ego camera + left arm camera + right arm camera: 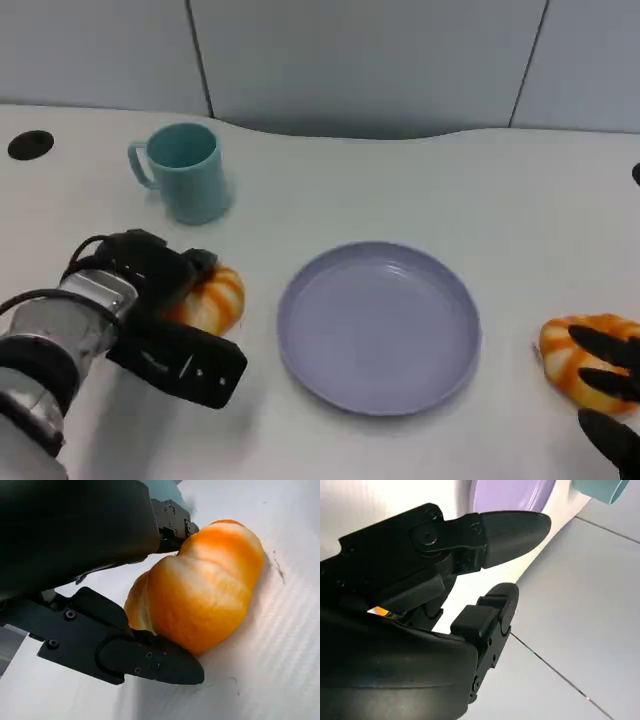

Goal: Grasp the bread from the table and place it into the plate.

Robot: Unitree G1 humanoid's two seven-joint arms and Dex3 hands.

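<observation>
An orange bread roll (215,298) lies on the white table left of the empty purple plate (380,330). My left hand (165,325) is open around it. In the left wrist view, black fingers (150,660) stand open on both sides of the roll (200,595) while it rests on the table. A second orange roll (575,360) lies right of the plate. My right hand (610,385) reaches over that roll with its fingers spread and grips nothing. The right wrist view shows that hand (445,595) with fingers apart and the plate (512,492) beyond it.
A teal mug (185,172) stands behind the left roll, near the back of the table, and shows as a teal edge (600,489) in the right wrist view. A black grommet (30,145) sits at the far left. A grey wall runs behind the table.
</observation>
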